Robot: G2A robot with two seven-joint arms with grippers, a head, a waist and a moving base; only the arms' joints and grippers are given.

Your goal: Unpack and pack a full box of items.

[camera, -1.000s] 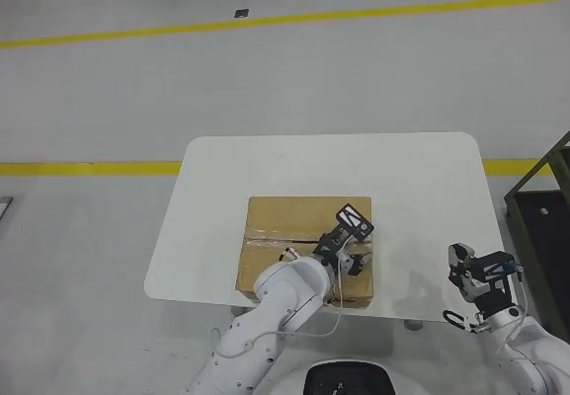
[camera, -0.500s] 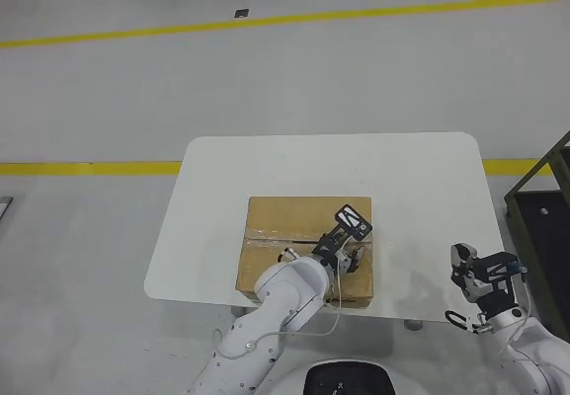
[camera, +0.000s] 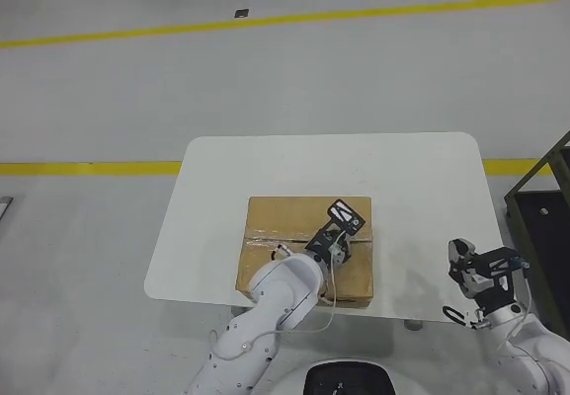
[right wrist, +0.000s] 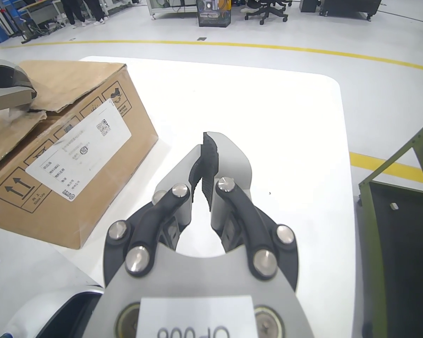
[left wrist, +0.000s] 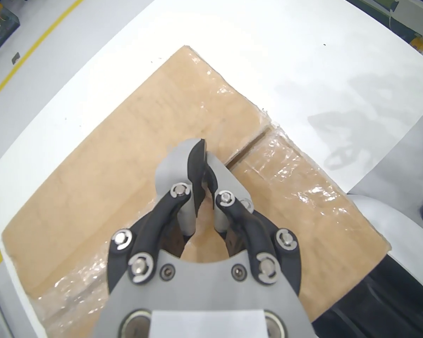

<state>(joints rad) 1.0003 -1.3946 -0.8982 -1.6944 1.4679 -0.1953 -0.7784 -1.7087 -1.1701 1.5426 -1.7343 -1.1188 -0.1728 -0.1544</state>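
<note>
My left gripper [left wrist: 201, 158] is pinched closed at the taped seam of the box [camera: 285, 222] (gripping tape? I can't tell), which sits by the near edge of the table [camera: 413, 178], so a pull may drag it off; the right gripper [right wrist: 207, 156] is closed, empty.

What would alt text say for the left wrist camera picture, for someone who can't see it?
The left gripper, fingers shut, hangs over the taped centre seam of a brown cardboard box. The box sits on a white table.
</note>
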